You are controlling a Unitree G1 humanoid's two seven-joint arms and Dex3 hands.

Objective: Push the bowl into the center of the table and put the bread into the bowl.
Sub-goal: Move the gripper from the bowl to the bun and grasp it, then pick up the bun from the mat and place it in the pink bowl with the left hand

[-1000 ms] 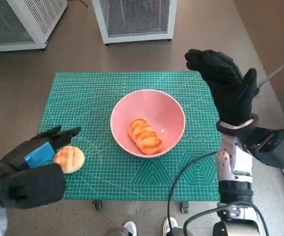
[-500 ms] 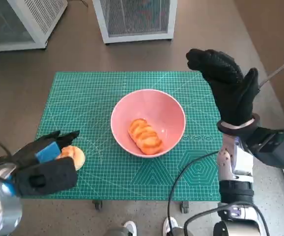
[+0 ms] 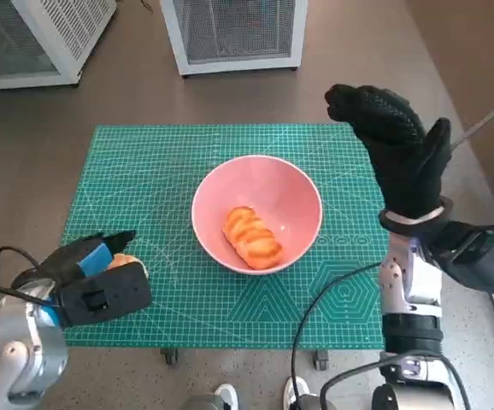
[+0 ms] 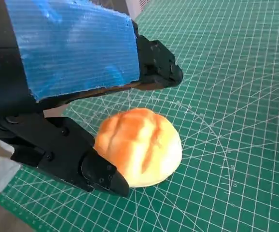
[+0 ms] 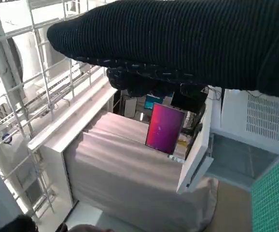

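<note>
Centrally, the pink bowl (image 3: 256,213) is sitting on the green mat (image 3: 170,162), with a loaf (image 3: 251,236) lying inside it and bare mat showing all round its rim. Toward eight o'clock from the bowl, close to the mat's near edge, the bun (image 4: 139,145) is resting on the mat; the left hand (image 3: 93,278) is cupping round it, fingers (image 4: 67,154) apart on either side and touching its flank, not lifting it. In the head view that hand is hiding most of the bun. At two o'clock from the bowl, the right hand (image 3: 392,149) is hanging above the mat's far corner, fingers together and extended, holding nothing. The right wrist view is showing mostly glove and room clutter, with only a sliver of mat cut off at its edge.
</note>
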